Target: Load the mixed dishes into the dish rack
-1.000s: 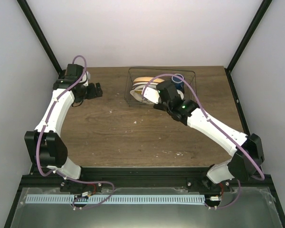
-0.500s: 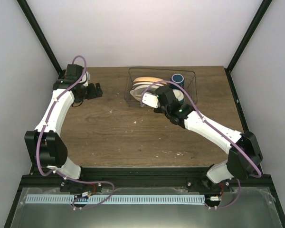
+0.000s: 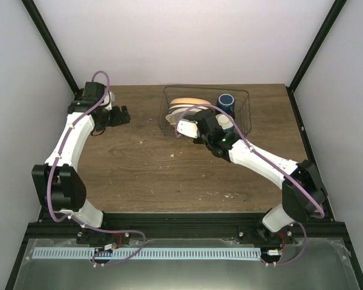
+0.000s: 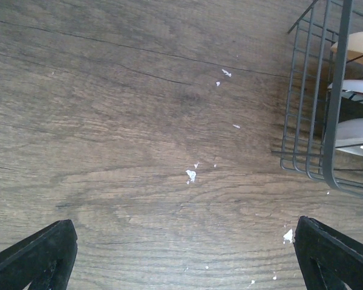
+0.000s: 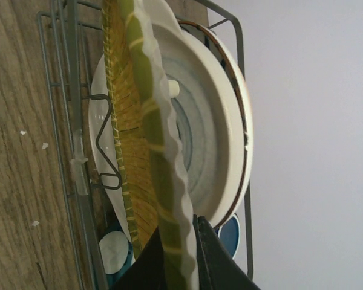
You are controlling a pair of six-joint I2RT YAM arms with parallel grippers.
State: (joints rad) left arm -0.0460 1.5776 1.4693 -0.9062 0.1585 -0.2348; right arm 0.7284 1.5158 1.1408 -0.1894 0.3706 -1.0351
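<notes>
The dark wire dish rack (image 3: 242, 115) stands at the back middle of the table. My right gripper (image 3: 190, 125) is at its left half, shut on the wavy rim of the orange-yellow plate (image 5: 145, 121), which stands on edge among the prongs. Behind it stands the cream plate with grey-blue rings (image 5: 206, 139). The dark blue mug (image 3: 226, 103) and the small white-and-blue bowl (image 3: 225, 125) sit in the rack's right half. My left gripper (image 3: 122, 115) is open and empty over bare table, left of the rack (image 4: 317, 121).
White crumbs (image 4: 191, 175) lie on the wooden table between my left gripper and the rack. Dark frame posts rise at the back corners. A black rail runs along the near edge.
My right gripper has moved down a little with the plate in it, and the mug has come out from under the arm. The left arm has not moved.
</notes>
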